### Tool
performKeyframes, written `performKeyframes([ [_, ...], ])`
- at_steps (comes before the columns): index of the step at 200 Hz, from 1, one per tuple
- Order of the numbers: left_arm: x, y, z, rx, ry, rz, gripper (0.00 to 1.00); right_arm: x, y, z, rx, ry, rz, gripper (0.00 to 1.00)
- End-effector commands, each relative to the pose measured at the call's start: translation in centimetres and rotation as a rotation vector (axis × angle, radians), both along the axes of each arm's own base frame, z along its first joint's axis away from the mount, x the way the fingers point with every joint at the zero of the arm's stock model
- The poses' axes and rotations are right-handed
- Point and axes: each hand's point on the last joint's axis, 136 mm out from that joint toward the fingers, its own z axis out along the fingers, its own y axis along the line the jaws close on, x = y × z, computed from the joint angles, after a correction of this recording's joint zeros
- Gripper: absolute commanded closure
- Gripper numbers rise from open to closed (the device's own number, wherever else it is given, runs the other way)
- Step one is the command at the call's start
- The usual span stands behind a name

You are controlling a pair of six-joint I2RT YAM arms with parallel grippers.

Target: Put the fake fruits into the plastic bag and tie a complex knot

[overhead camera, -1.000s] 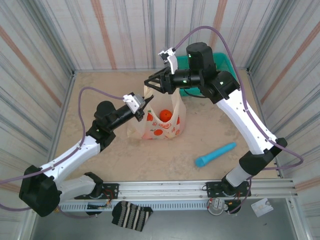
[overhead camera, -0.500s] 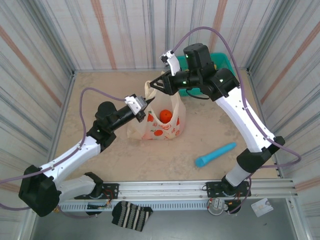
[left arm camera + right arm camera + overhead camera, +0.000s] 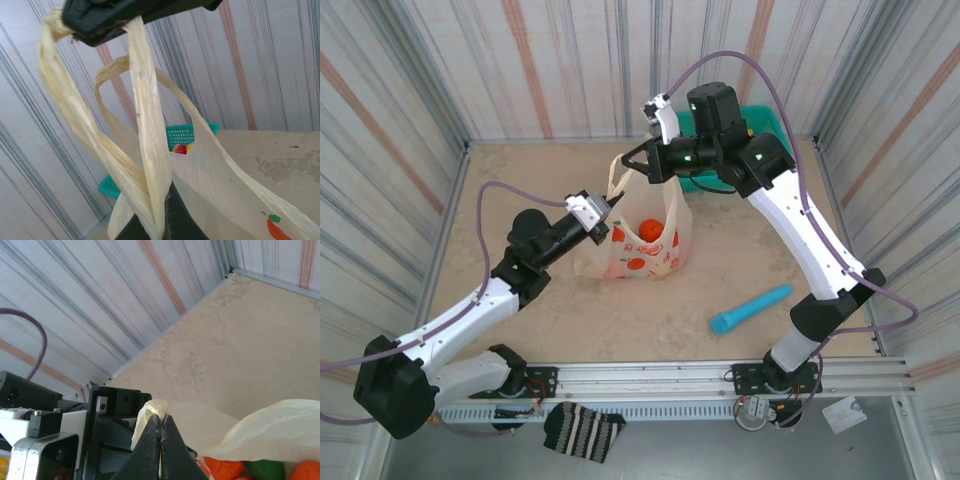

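I am looking into a booth whose walls [image 3: 550,70] are standing on three sides, corrugated sheet in pale grey carrying thin dark lines and wide orange-brown stripes. The desk [image 3: 630,320] is showing a mottled beige, stone-like top and is meeting the walls at a metal trim. A silver rail [image 3: 650,378] is running along its near edge. Soft, even light is falling, casting only faint shadows.
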Motion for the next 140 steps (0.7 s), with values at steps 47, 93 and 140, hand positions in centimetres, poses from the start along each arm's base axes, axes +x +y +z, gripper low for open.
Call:
performKeyframes([
  [47, 0.7, 1.0, -1.1, -0.089, 0.081, 0.021, 0.57, -0.6, -0.7, 5.1, 0.310, 0.009, -0.015, 1.00],
  [93, 0.3, 0.2, -0.2, -0.147, 0.046, -0.066, 0.36, -1.0, -1.2, 5.5, 0.380, 0.007, -0.042, 1.00],
  [140, -0.1, -0.7, 0.8, -0.200, 0.011, -0.142, 0.29, -0.9, -1.0, 5.0, 0.399, 0.027, -0.050, 1.00],
])
